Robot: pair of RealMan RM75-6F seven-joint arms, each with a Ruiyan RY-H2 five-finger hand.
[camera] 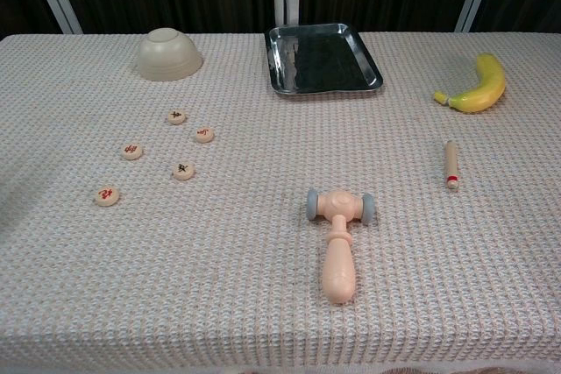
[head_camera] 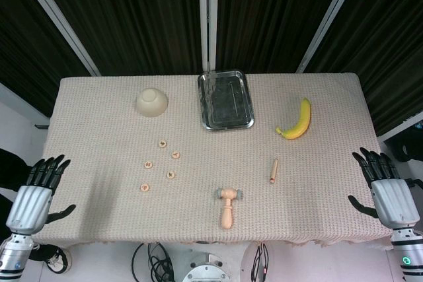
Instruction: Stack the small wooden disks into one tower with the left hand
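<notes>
1. Waiting at the start line: the left hand [head_camera: 36,189] hangs off the table's left edge, fingers apart, holding nothing; the right hand [head_camera: 386,186] mirrors it off the right edge, fingers spread and empty too.
2. Nothing is stacked yet. Five wooden disks [camera: 183,171] lie flat and scattered on the left half of the tablecloth [camera: 263,304], each apart from the others, near the upturned bowl [camera: 168,53].
3. The danger, as I judge it: these disks are thin and lie flush on knobbly cloth, so fingertips may slide over one or flick it away rather than lift it.
4. A reach across the cluster could nudge neighbouring disks, and a disk set down off-centre could topple the tower.
5. The count: five disks, one bowl, one metal tray [camera: 323,59], one banana [camera: 478,85], one toy hammer [camera: 340,243], one small wooden stick [camera: 450,165].
</notes>
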